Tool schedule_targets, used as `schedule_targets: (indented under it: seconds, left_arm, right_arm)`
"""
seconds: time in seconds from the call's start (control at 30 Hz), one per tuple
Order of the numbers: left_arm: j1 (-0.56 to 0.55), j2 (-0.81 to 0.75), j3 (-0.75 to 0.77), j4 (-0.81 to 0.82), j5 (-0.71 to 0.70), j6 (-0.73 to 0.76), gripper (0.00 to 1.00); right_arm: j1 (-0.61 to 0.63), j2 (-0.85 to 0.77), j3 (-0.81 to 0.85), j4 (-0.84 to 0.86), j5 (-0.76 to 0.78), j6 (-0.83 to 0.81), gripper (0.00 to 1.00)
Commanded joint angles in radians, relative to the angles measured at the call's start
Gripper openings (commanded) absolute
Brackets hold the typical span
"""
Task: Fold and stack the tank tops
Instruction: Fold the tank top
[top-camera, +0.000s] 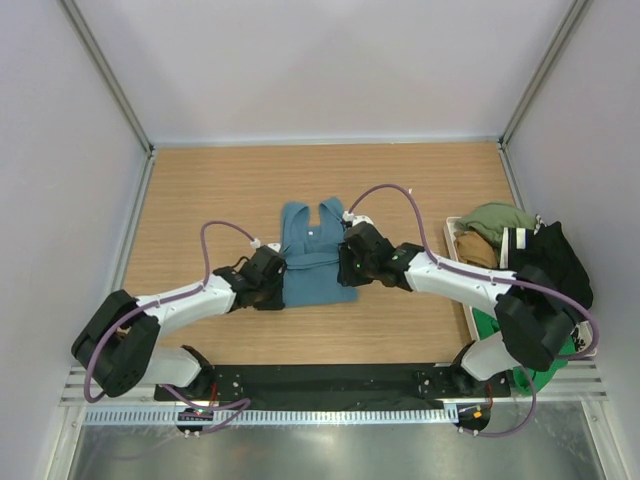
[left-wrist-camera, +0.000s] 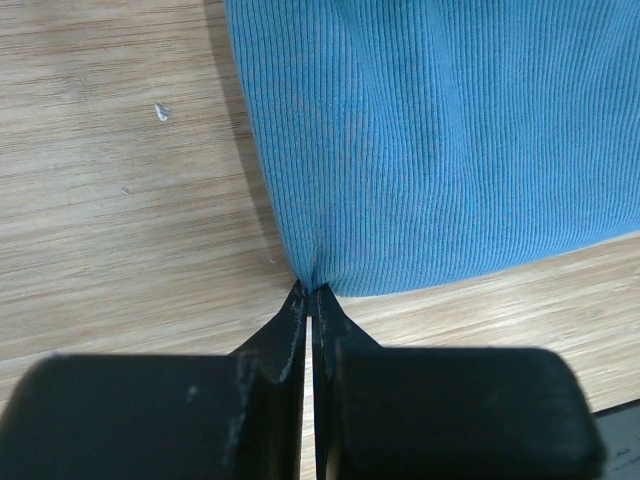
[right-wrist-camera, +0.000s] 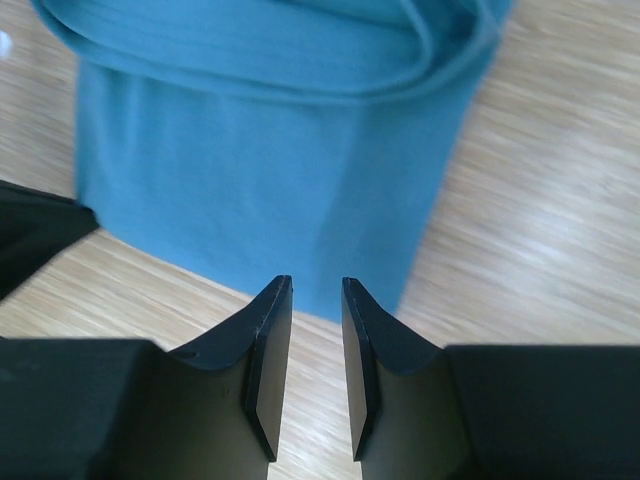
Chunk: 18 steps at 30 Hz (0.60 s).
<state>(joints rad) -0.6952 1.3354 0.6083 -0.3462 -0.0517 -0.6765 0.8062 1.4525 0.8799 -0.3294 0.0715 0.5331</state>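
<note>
A teal blue tank top (top-camera: 315, 262) lies in the middle of the wooden table, its lower part folded up over itself and its straps pointing to the far side. My left gripper (top-camera: 277, 281) sits at its near left corner. In the left wrist view the gripper (left-wrist-camera: 310, 290) is shut on that corner, where the ribbed cloth (left-wrist-camera: 440, 140) puckers at the tips. My right gripper (top-camera: 346, 264) hovers over the top's right edge. In the right wrist view the gripper (right-wrist-camera: 317, 285) is open with nothing between its fingers, just short of the folded cloth (right-wrist-camera: 260, 180).
At the right edge stands a white bin (top-camera: 456, 226) holding an olive green top (top-camera: 497, 219) and a tan top (top-camera: 478, 249). A black cloth (top-camera: 555, 262) is heaped in it. Grey walls close the table at the back and on both sides.
</note>
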Motion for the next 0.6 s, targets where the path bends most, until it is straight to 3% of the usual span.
schedule_targets:
  seconds: [0.0, 0.27, 0.57]
  left_arm:
    - [0.003, -0.012, -0.024, 0.033, 0.016, -0.005, 0.00]
    - [0.003, -0.047, -0.024, 0.035, 0.024, 0.012, 0.00]
    - [0.003, -0.036, -0.019, 0.026, 0.032, 0.029, 0.00]
  right_arm:
    - [0.008, 0.061, 0.053, 0.170, -0.096, 0.068, 0.32]
    - [0.008, 0.204, 0.033, 0.546, -0.291, 0.231, 0.27]
    - [-0.012, 0.333, -0.018, 0.766, -0.305, 0.347, 0.24]
